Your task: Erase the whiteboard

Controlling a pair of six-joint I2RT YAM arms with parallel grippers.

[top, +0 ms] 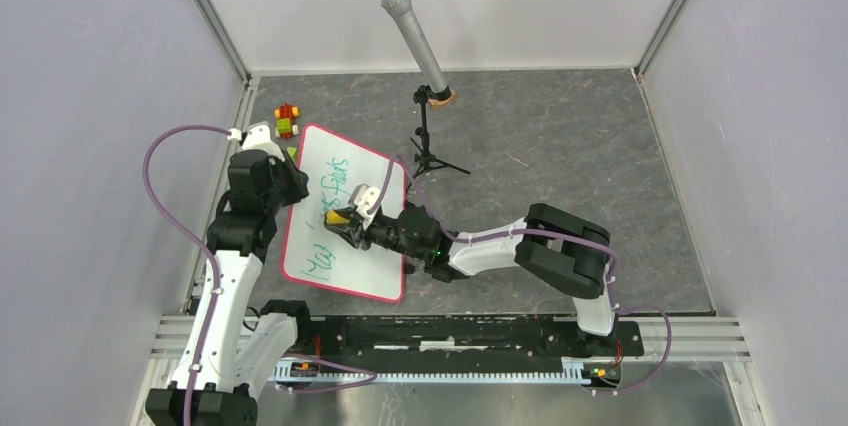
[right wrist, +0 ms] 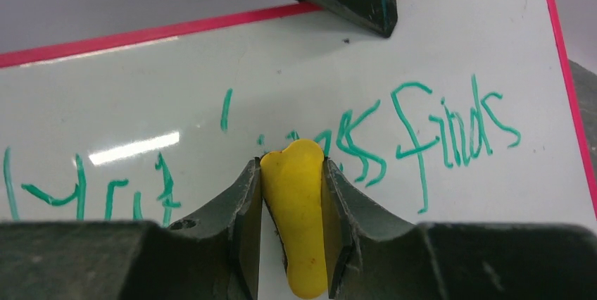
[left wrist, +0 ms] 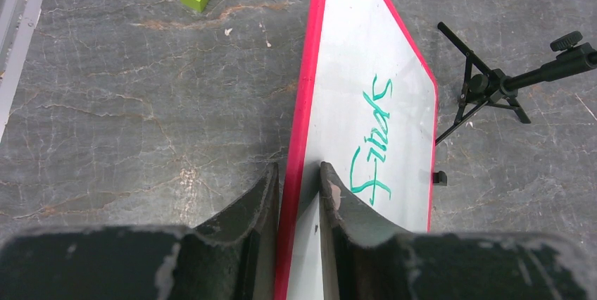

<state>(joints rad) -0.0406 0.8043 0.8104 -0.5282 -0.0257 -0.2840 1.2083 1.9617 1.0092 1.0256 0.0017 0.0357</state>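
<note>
The whiteboard (top: 350, 271) lies at 9 o'clock from the middle of the surface (top: 560, 136). In the top view its long axis runs from 6 to 12 o'clock, with green handwriting along it. The left tool (left wrist: 299, 173) pinches the red rim on the board's 9 o'clock long edge. The right tool (right wrist: 292, 163) is clamped on a yellow pad (right wrist: 296, 222), whose tip is over the writing mid-board.
</note>
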